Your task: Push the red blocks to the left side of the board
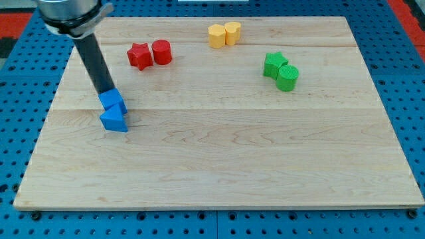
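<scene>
**Operator:** Where did the rod's tip stand relative to the red blocks?

**Technician:** The tip rested against the far side of the blue cube, which touched the blue triangular block just nearer the view's bottom. The rod carried no fingers, so nothing was held; the tip only made contact. The red star block and the red cylinder sat touching each other, farther up the board and to the right of the tip.

**Operator:** Which relation governed the coming push?

**Technician:** The red pair lay up and right of the tip, with its long axis running left to right. By judgement, the tip needed to reach the cylinder's right side before pushing left.

**Operator:** Was there room?

**Technician:** Bare wood lay between the star block and the left edge. The yellow blocks and green blocks stood well apart, to the right.
</scene>
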